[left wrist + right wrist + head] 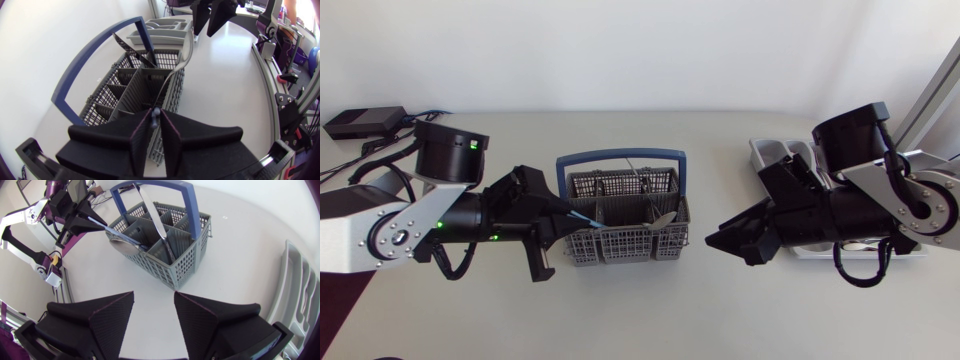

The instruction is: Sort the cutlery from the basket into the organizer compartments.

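A grey cutlery basket (620, 240) with a blue handle (620, 157) stands mid-table. My left gripper (565, 218) is at the basket's left side, shut on the blue handle tip of a spoon (172, 75). The spoon lies slanted over the basket, its bowl (663, 218) toward the right side. In the left wrist view the fingers (137, 137) pinch the handle end. A knife (155, 220) leans in the front right compartment. My right gripper (717, 240) hangs open right of the basket (170, 255), nothing between its fingers (110, 315). The grey organizer (770, 152) lies under my right arm.
The organizer (300, 295) sits near the table's right edge, mostly covered by my right arm in the head view. A black box (360, 122) and cables lie at the back left corner. Bare tabletop lies between basket and organizer.
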`<act>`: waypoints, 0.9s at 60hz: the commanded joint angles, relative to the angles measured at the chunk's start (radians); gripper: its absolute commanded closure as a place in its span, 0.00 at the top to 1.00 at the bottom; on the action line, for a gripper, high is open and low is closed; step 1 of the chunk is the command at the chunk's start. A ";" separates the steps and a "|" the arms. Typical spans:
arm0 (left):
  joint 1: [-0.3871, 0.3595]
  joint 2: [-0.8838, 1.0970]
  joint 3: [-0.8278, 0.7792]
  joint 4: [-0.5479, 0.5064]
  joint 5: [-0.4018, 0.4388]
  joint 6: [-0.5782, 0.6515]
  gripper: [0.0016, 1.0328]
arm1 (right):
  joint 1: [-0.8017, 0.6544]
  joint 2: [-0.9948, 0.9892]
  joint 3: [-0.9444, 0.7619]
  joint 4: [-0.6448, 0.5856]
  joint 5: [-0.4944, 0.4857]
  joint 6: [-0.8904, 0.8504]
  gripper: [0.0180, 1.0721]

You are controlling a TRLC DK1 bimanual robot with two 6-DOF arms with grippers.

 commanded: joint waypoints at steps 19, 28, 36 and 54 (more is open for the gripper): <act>-0.048 0.035 0.015 0.025 0.000 -0.024 0.03 | 0.005 -0.008 -0.031 0.002 0.004 -0.007 0.57; -0.068 0.064 0.024 0.031 0.000 -0.027 0.03 | 0.005 -0.011 -0.039 0.002 0.006 -0.012 0.57; -0.087 0.071 0.041 0.032 -0.003 -0.040 0.03 | 0.003 -0.012 -0.042 0.002 0.004 -0.014 0.57; -0.102 0.065 0.101 -0.026 -0.029 -0.050 0.03 | 0.005 -0.025 -0.048 0.002 0.006 -0.017 0.57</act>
